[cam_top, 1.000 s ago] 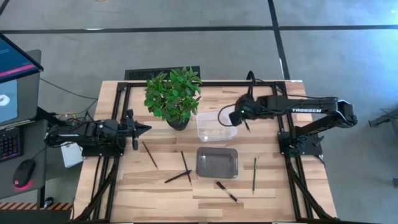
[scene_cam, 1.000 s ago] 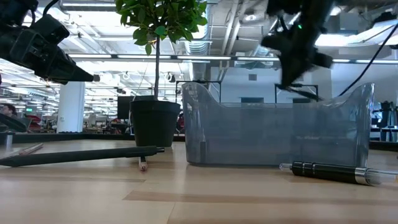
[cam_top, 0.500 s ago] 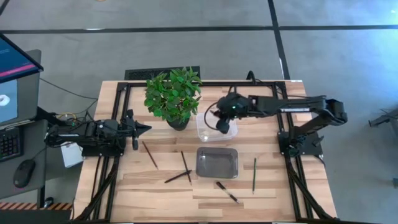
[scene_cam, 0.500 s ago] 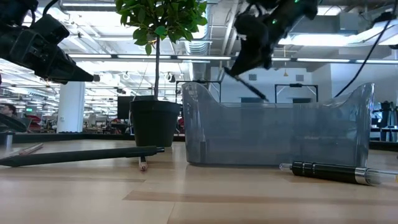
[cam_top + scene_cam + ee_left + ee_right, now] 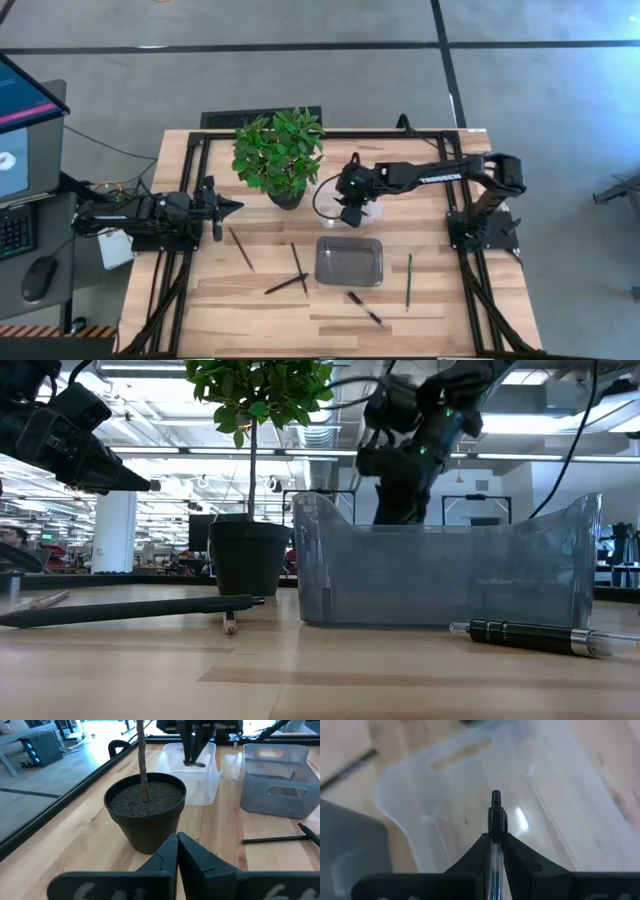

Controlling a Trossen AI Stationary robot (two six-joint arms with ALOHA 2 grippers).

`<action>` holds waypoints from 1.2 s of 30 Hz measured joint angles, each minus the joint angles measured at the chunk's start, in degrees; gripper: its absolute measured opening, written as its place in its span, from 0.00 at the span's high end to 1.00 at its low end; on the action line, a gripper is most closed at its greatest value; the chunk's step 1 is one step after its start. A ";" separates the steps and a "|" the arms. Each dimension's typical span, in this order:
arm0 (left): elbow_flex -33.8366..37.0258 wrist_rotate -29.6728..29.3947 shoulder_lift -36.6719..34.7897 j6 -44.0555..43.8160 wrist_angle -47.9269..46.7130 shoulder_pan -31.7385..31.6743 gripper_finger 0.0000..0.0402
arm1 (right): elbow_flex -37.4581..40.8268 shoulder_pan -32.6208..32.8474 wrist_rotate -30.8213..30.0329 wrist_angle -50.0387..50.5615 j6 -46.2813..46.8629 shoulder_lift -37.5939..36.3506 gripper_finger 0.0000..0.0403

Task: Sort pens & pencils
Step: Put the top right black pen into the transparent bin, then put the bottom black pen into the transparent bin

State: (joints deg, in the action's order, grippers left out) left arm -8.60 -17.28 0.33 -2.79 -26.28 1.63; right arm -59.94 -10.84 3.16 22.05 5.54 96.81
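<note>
The right tool [image 5: 350, 207] carried its pen [image 5: 496, 827] over the clear bin [image 5: 328, 208].

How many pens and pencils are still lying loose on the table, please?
5: a brown one left of the crossed pair, a black pen in front of the grey bin, and a green one to its right. A sixth pen is held in the right gripper.

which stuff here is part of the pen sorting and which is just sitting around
Job: pen held in the right gripper over the clear bin; grey bin; loose pens and pencils on the table.
Lying about: plant; left gripper, parked, shut.
</note>
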 joint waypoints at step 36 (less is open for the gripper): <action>0.00 -0.02 -0.01 -0.01 -0.01 0.00 1.00 | -4.98 -0.72 -0.17 8.64 4.25 0.30 0.61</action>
State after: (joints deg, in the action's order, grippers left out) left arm -8.60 -17.30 0.32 -2.79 -26.30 1.63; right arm -64.92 -11.56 2.99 30.69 9.79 97.11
